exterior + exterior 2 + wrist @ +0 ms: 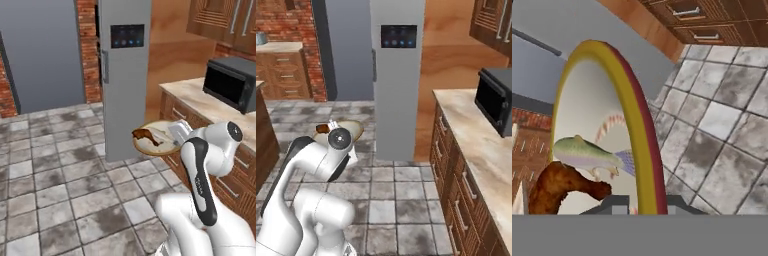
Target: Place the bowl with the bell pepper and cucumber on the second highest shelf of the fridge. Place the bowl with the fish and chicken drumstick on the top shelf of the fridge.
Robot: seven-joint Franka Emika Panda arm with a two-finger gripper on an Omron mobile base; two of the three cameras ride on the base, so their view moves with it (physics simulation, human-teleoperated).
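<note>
I hold a bowl point(152, 148) with a yellow and red rim by its edge, above the tiled floor in front of the tall grey fridge point(125, 75). Inside it lie a green-grey fish point(587, 152) and a brown chicken drumstick point(557, 185). My gripper point(644, 205) is shut on the rim point(639, 130), one finger on each side of it. In the right base view the bowl point(353, 131) peeks out behind my arm, with the drumstick point(321, 128) at its left. The bowl with bell pepper and cucumber is out of view.
The fridge point(398, 75) has a dark panel on its front. To the right runs a wooden counter point(200, 100) with drawers, carrying a black microwave point(232, 82). Tiled floor point(60, 165) spreads to the left. More cabinets point(283, 75) stand far left by a brick wall.
</note>
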